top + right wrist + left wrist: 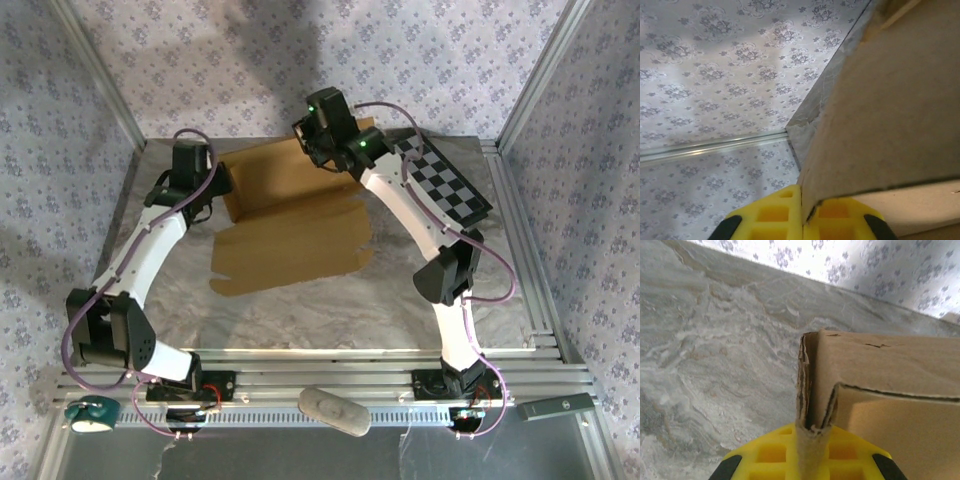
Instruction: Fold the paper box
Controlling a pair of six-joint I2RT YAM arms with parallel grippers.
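Note:
The tan paper box point(290, 250) lies partly folded mid-table, its front panel flat and its back walls raised. My left gripper point(215, 188) is at the box's left rear corner. In the left wrist view its yellow fingers point(772, 455) are shut on the doubled side wall point(812, 390), which stands upright between them. My right gripper point(322, 150) is near the middle of the top edge of the raised wall. There the yellow fingers point(775, 215) are shut on the edge of a cardboard panel point(890, 110), which rises up and to the right.
A black-and-white checkerboard panel point(450, 185) lies at the back right, under the right arm. Patterned walls and aluminium frame rails point(520, 250) close in the table. On the front ledge sit a teal object point(90, 415), a white oval object point(333, 410) and a dark bar point(560, 407).

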